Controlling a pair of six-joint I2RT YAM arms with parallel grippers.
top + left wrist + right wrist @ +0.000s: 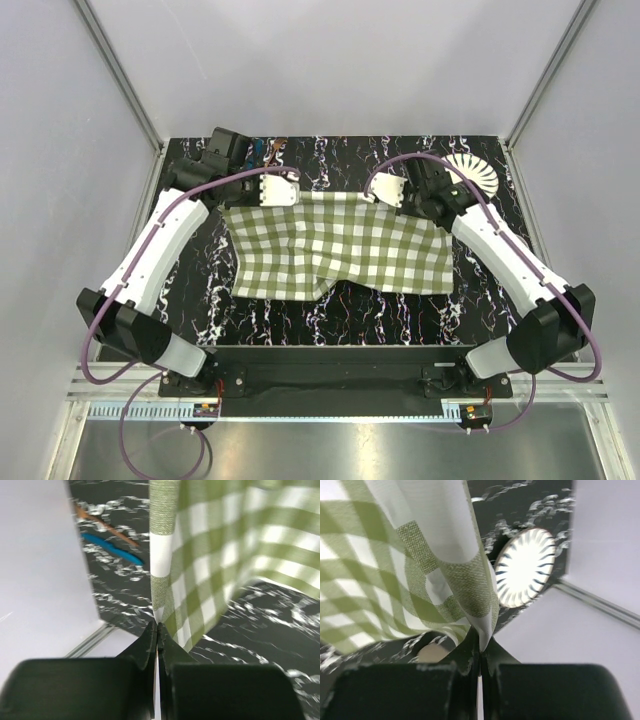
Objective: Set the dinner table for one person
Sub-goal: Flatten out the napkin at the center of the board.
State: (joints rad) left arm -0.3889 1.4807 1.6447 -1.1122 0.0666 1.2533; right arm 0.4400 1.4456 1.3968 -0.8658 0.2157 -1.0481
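A green-and-white checked cloth (335, 250) lies spread over the middle of the black marbled dinner table (205, 285). Its two far corners are lifted off the table. My left gripper (280, 190) is shut on the far left corner, and in the left wrist view the cloth (225, 545) rises from the pinched jaws (158, 626). At the far right corner my right gripper (388, 188) is shut too, with the cloth (395, 580) folding up out of its closed tips (481, 647).
A white plate with dark radial stripes (472, 172) sits at the table's far right corner, close to the right gripper (526, 566). A blue utensil (112, 549) and a brown one (107, 526) lie at the far left. White walls close in three sides.
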